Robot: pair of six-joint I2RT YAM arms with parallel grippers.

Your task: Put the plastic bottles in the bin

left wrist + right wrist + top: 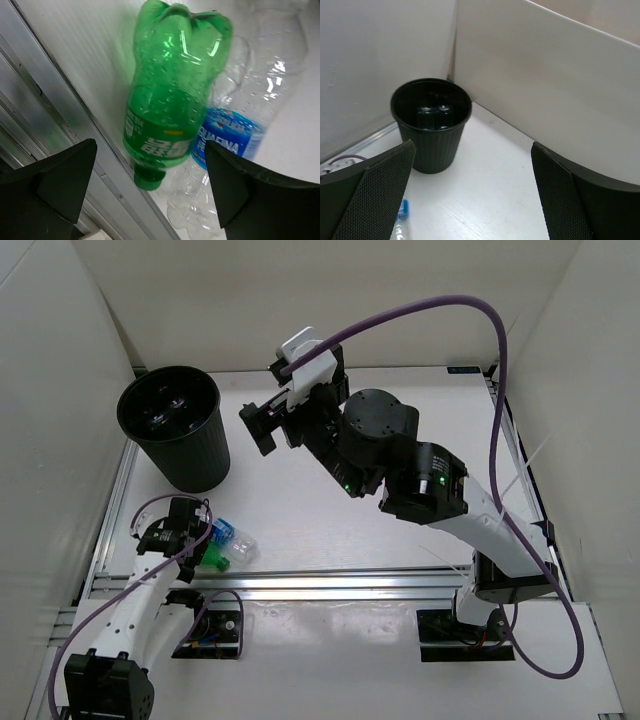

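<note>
Here, the bin [190, 462] stands upright at the table's far-left corner; its contents are indistinct. The green bottle [170, 100] and clear bottle [235, 135] lie touching at the near-left edge, the green cap toward the rail [60, 115]. The left gripper [151, 150] above them and the right gripper [472, 145] gape, empty.

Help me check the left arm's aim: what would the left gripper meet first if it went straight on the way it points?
Most likely the green bottle, lying straight ahead of the open left gripper; the clear blue-labelled bottle lies beside it, off centre. How far off is unclear.
</note>
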